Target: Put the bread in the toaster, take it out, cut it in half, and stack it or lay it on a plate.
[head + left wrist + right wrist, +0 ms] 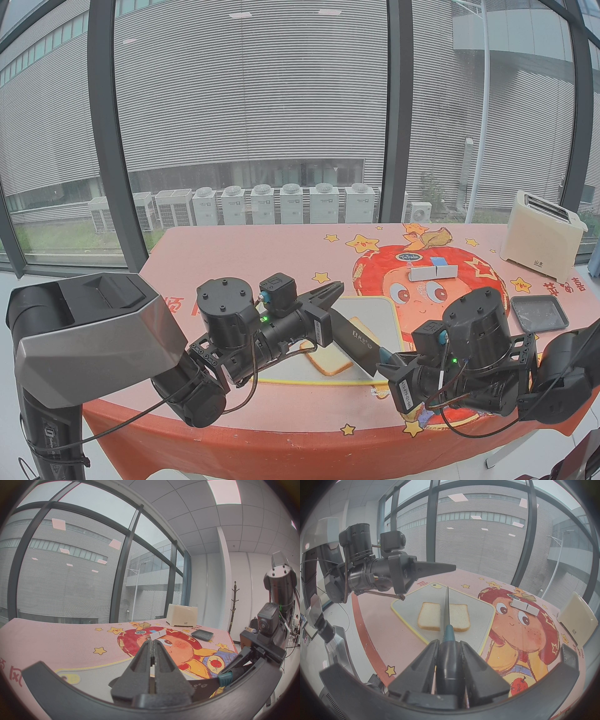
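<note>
A slice of bread (431, 620) lies flat on the grey, yellow-edged cutting board (478, 617), seen in the head view as bread (329, 361) on the board (381, 315). My right gripper (449, 645) is shut on the teal handle of a knife (446, 603), whose blade runs across the middle of the slice. From the head camera the knife (353, 340) slants over the bread, held by my right gripper (390, 369). My left gripper (336, 289) hovers shut and empty above the middle of the board's far side, also visible as left gripper (452, 567) and left gripper (153, 645).
The cream toaster (542, 234) stands at the table's far right corner, with a black plate (539, 312) in front of it. A small white and blue block (432, 270) rests on the cartoon tablecloth behind the board. The table's front edge is close below both arms.
</note>
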